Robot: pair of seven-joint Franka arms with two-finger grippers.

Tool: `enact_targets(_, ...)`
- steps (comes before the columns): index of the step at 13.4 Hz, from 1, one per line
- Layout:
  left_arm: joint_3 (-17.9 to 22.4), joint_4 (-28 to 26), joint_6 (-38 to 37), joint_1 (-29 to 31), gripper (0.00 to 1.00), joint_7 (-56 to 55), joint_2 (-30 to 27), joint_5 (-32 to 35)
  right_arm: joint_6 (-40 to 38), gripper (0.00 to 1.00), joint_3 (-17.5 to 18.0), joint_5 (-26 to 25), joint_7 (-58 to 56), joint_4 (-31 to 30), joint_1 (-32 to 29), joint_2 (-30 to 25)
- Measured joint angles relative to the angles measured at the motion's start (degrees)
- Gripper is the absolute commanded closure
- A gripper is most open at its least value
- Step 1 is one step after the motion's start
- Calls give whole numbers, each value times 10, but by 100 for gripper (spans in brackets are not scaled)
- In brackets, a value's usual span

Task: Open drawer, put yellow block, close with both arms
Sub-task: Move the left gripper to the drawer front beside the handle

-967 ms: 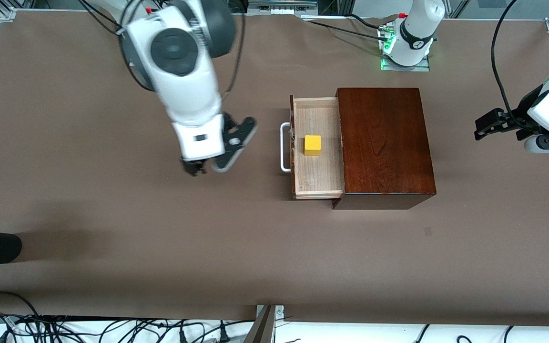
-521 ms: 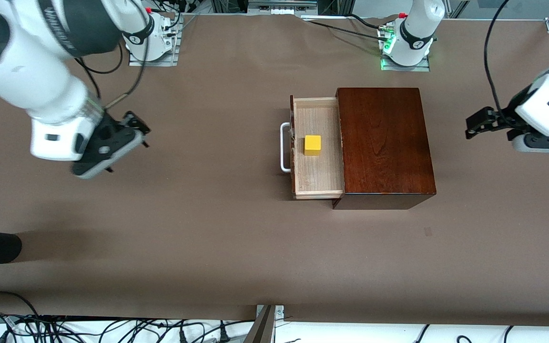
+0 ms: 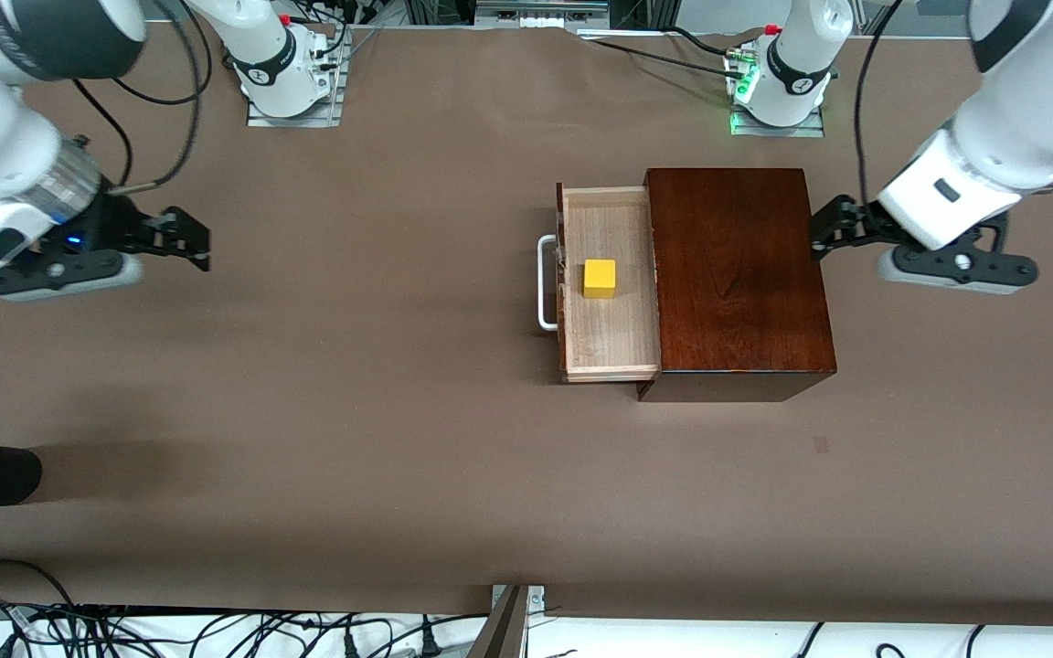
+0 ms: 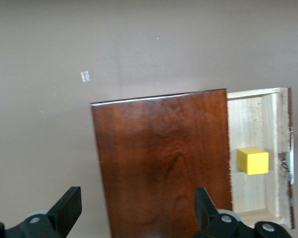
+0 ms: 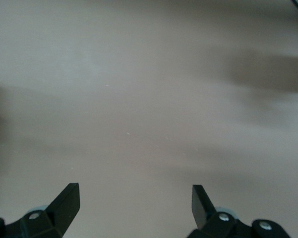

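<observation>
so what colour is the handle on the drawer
White: the handle is a U-shaped bar on the drawer, clearest in the front view.

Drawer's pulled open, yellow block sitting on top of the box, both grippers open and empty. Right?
Not quite: the yellow block lies inside the open drawer, not on top of the box; the front view and the left wrist view both show it. The rest holds: left gripper and right gripper have fingers open and empty.
</observation>
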Motion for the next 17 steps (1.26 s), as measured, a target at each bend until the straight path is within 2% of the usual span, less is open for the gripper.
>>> enact_targets(4, -3, 5, 0, -73, 0, -142, 22, -11, 0, 0, -45, 0, 0, -29, -10, -20)
enact_targets(10, -6, 7, 10, -198, 0, -373, 82, -16, -8, 0, -56, 0, 0, -33, -10, -29)
enact_targets(12, -11, 7, 49, -239, 0, -460, 112, -20, -8, 0, -56, 0, 0, -33, -9, -27)
enact_targets(17, -34, 8, 176, -287, 0, -598, 182, -29, -8, 0, -54, 0, 0, -33, -8, -22)
